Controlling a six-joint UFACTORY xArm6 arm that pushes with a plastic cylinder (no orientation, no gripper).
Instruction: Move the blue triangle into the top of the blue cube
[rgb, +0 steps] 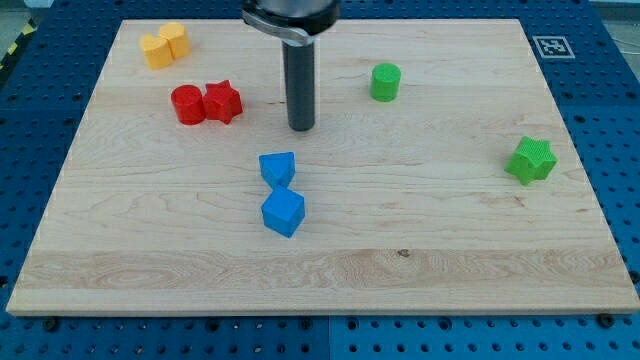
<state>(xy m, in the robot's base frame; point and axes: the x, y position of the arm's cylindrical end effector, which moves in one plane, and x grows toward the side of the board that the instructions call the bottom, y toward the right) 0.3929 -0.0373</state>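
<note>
The blue triangle (278, 168) lies near the middle of the wooden board (450, 260). The blue cube (283, 212) sits just below it, touching or nearly touching its lower edge. My tip (301, 128) rests on the board above and slightly to the right of the blue triangle, with a small gap between them. The dark rod rises from the tip to the view's top.
A red cylinder (187, 104) and a red star-shaped block (222, 101) sit left of my tip. Two yellow blocks (164, 45) are at the top left. A green cylinder (385, 81) is at the upper right. A green star-shaped block (531, 160) is at the right.
</note>
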